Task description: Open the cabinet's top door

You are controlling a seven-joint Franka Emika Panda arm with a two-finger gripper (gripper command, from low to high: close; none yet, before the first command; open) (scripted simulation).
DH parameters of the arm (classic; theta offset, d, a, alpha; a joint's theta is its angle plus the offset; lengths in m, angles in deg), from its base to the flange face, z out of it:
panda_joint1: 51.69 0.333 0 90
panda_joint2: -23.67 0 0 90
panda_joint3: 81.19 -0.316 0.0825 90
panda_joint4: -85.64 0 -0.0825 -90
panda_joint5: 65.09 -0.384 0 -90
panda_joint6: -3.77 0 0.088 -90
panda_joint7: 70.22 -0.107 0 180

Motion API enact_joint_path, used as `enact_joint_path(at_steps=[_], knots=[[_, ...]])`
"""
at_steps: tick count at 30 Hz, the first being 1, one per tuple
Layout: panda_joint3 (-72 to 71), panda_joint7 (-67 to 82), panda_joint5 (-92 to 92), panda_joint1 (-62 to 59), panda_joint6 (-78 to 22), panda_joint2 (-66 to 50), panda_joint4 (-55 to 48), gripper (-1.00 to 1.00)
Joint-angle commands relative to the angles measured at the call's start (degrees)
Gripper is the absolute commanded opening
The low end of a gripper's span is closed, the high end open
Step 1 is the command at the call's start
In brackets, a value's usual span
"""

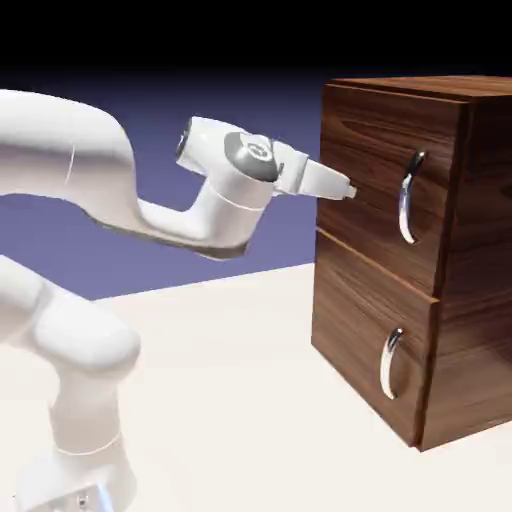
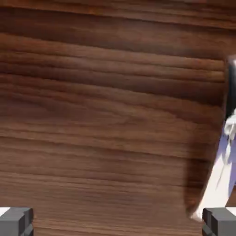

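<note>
- walnut-grain cabinet (image 1: 420,250) standing on the pale table (image 1: 250,400) at the exterior view's right, boxy, with 2 stacked front panels.
- top door (image 1: 385,190) forming the upper, taller panel; flush with the cabinet front, no gap showing along its edges, so shut.
- curved silver handle (image 1: 408,198) mounted upright on the top door, toward the edge of the panel farther from the arm.
- lower panel (image 1: 375,340) beneath it, shorter, carrying a second silver handle (image 1: 391,362) of the same curved shape.
- white arm (image 1: 90,250) rising from the lower left and bending across toward the cabinet, wrist roughly level.
- gripper (image 1: 350,191) aimed at the top door's face, tip in front of the wood beside the handle, at about the handle's height; contact with the wood impossible to judge from this angle.
- nothing between the fingers; handle not gripped.
- in the hand view, dark wood grain filling nearly all of the picture, close and slightly blurred.
- 2 grey fingertips (image 2: 16,221) at the bottom corners of the hand view, spread wide apart, only wood visible between them.
- bright silver handle showing at the hand view's right edge (image 2: 228,152), just above the right fingertip, outside the gap between the fingers.
</note>
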Motion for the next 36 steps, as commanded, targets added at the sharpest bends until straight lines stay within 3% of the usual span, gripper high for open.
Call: enact_joint_path(at_steps=[1, 25, 32, 33, 36], knots=[[0.9, -1.9, 2.5, 0.8, -0.2, 0.3, -0.3, 1.0], [22.3, -46.6, 62.3, 19.8, -4.4, 8.5, -8.5, 1.0], [29.2, -48.6, 65.0, 30.5, -6.0, 4.6, -16.2, 1.0], [29.2, -48.6, 65.0, 30.5, -6.0, 4.6, -16.2, -1.0], [25.9, -48.6, 62.8, 26.3, -8.2, 4.0, -12.9, -1.0]])
